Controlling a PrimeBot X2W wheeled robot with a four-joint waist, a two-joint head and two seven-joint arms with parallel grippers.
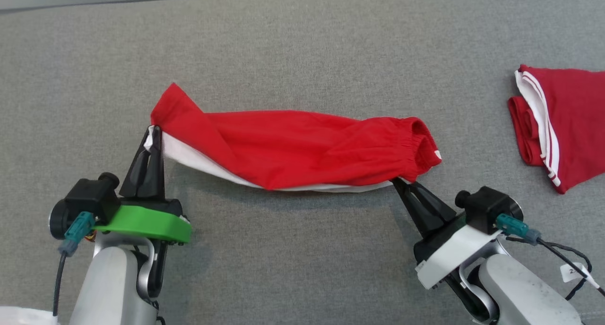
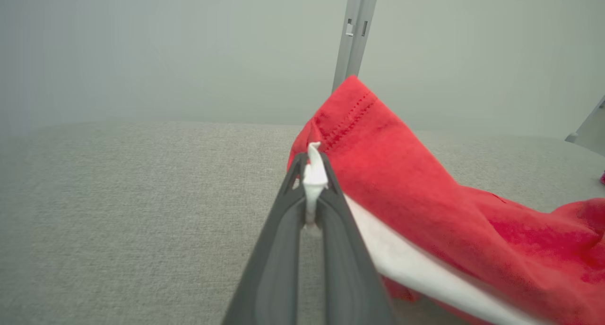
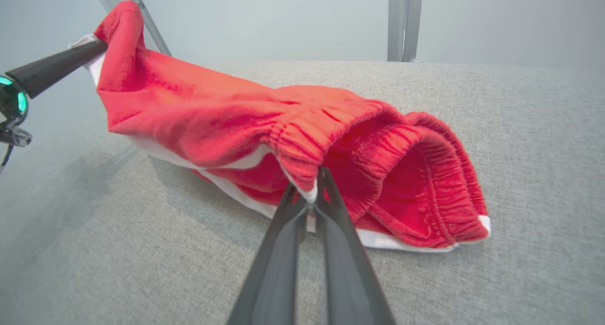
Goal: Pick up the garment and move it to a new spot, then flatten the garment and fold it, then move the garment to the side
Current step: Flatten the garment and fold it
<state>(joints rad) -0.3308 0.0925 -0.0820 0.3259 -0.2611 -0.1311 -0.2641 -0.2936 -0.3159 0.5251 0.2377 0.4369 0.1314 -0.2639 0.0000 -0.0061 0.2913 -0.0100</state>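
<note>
The garment (image 1: 293, 145) is a pair of red shorts with white trim and an elastic waistband, stretched sideways above the grey table between both grippers. My left gripper (image 1: 152, 137) is shut on its white-edged leg hem at the left end; in the left wrist view that gripper (image 2: 312, 174) pinches a fold of white fabric beside the red cloth (image 2: 425, 197). My right gripper (image 1: 397, 182) is shut on the lower edge by the waistband at the right end. The right wrist view shows the right gripper (image 3: 312, 192) clamped on the gathered waistband (image 3: 416, 174), and the left gripper's fingers (image 3: 56, 67) at the far end.
A second red garment with white stripes (image 1: 562, 122) lies folded at the table's right edge. The grey fabric table surface (image 1: 302, 259) stretches all around. Pale frame posts (image 2: 354, 27) stand behind the table. A cable and tag (image 1: 574, 268) hang off my right wrist.
</note>
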